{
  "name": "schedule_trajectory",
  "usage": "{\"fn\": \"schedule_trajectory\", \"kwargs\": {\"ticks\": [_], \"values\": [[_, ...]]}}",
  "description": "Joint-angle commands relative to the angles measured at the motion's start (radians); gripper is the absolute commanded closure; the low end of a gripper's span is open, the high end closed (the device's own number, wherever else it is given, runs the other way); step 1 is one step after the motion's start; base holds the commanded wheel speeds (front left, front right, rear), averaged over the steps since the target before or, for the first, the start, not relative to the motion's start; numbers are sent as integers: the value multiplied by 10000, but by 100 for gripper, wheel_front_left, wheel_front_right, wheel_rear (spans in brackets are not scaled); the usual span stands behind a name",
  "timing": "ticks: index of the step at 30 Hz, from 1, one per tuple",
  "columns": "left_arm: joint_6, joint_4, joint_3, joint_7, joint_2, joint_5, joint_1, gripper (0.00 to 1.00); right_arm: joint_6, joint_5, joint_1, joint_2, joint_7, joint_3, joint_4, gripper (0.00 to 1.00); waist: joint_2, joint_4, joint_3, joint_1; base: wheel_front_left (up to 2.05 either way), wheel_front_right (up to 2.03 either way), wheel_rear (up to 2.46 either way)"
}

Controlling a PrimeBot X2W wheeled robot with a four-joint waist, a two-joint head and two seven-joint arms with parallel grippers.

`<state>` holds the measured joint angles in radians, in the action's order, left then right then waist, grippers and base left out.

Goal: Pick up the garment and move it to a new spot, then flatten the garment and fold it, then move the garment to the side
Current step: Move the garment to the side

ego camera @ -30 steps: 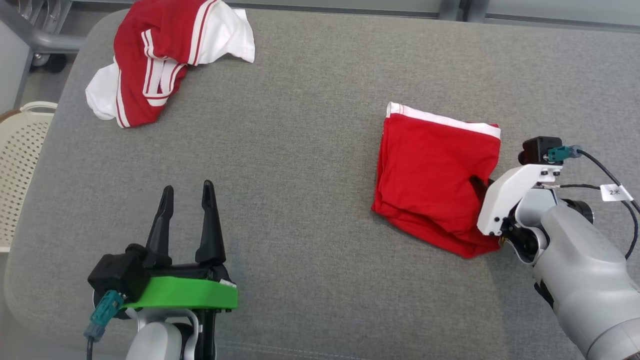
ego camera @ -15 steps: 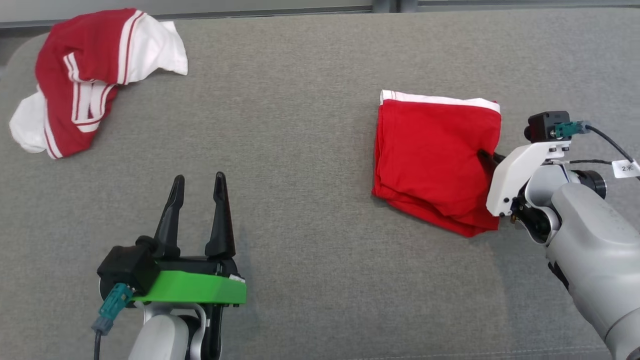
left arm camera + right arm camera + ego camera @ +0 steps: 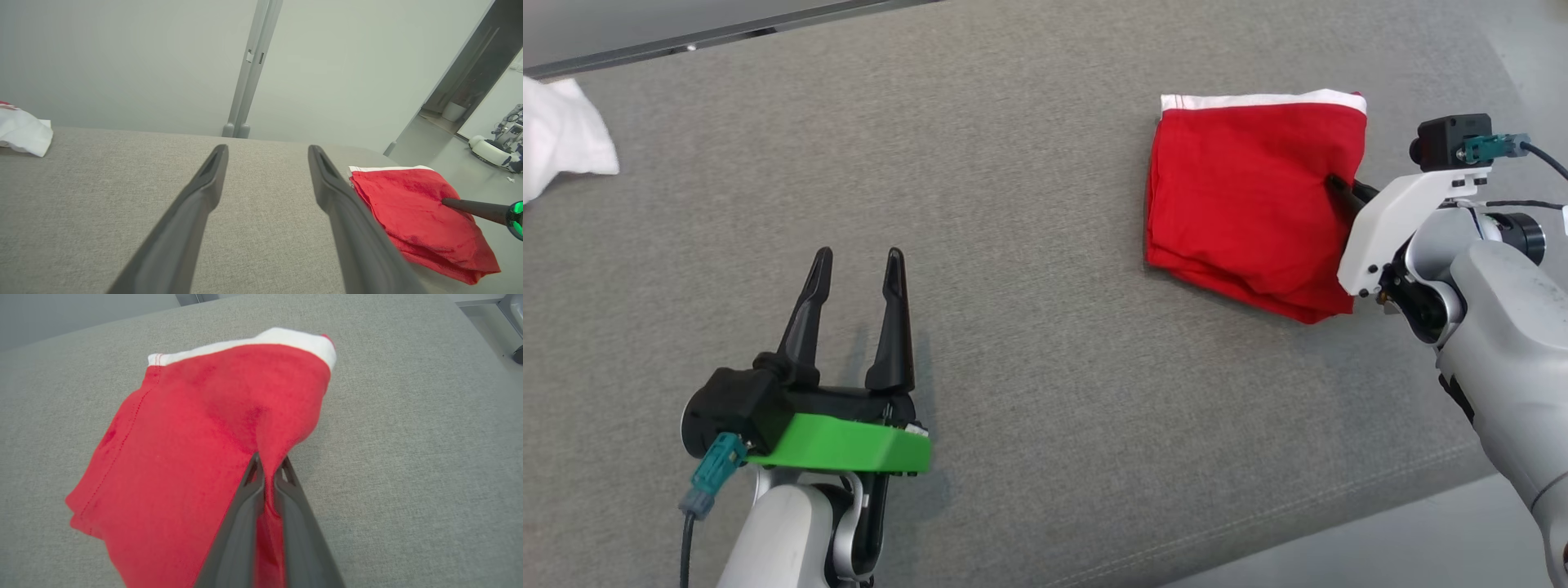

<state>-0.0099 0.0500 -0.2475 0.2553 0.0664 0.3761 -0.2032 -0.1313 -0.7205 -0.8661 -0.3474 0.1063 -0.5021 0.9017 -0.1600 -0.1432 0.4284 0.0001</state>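
Observation:
The garment (image 3: 1250,204) is a folded red piece with a white band along its far edge, lying at the right end of the grey table (image 3: 1029,180). My right gripper (image 3: 1335,181) is shut on its right edge. In the right wrist view the fingers pinch a raised ridge of the garment (image 3: 184,449) at the right gripper (image 3: 269,461). My left gripper (image 3: 859,257) stands open over bare table at the lower left, far from the garment. The left wrist view has the left gripper (image 3: 267,149) holding nothing, with the garment (image 3: 408,212) to its right.
A white corner of another cloth (image 3: 560,155) lies at the table's far left, also seen as the cloth (image 3: 22,132). The table's front right corner drops to the floor (image 3: 1380,547). A pale wall and a grey post (image 3: 249,69) stand behind.
My right gripper has shut on the garment's right edge. The head camera has turned right, so the red and white cloth has slid almost out of frame. The left gripper stays open.

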Motion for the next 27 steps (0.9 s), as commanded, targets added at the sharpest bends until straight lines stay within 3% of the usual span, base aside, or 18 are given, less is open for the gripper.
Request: {"fn": "schedule_trajectory", "kwargs": {"ticks": [1,10,27], "values": [[-1,-24,12,-45,104,-66,-175,0,12,-64,-102,54,-59,-21,-7,100,0,-1109,556,-1,0,0,0],[-86,-87,-252,-289,235,-217,-603,0,10,-91,-567,57,-412,32,257,100,0,-1539,978,-1,0,0,0],[75,-784,-390,-513,459,-420,-1019,0,12,1505,-2624,-1109,-1385,168,2237,100,0,-231,2239,-1,0,0,0]]}}
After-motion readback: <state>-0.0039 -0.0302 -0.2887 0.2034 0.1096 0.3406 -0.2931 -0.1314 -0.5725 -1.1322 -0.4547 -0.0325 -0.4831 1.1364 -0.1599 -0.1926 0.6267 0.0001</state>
